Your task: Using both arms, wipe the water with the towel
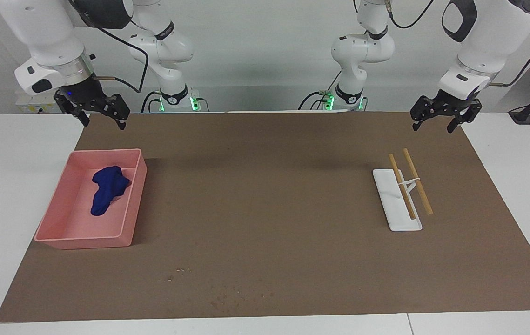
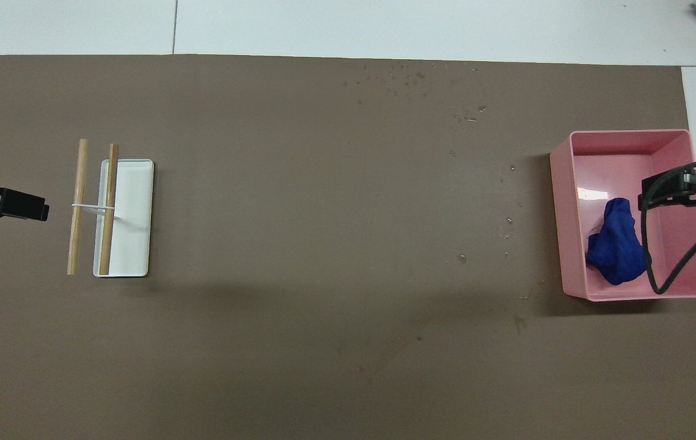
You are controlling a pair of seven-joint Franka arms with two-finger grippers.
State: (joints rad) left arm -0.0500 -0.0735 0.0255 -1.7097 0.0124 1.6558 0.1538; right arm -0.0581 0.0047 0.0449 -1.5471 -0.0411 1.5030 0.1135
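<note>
The blue towel (image 1: pixel 106 188) lies crumpled inside a pink bin (image 1: pixel 60 239) toward the right arm's end of the table; it also shows in the overhead view (image 2: pixel 616 247). Water droplets (image 1: pixel 227 293) are scattered on the brown mat farther from the robots than the bin, with more specks beside the bin (image 2: pixel 409 76). My right gripper (image 1: pixel 103 123) hangs open and empty, raised over the bin (image 2: pixel 629 133), well above the towel; it also shows in the overhead view (image 2: pixel 665 186). My left gripper (image 1: pixel 433 127) hangs open and empty, raised over the mat at its own end (image 2: pixel 30 208).
A white tray with two wooden sticks on a small rack (image 1: pixel 397 204) lies toward the left arm's end of the mat (image 2: pixel 128 214). The brown mat (image 1: pixel 265 200) covers most of the white table.
</note>
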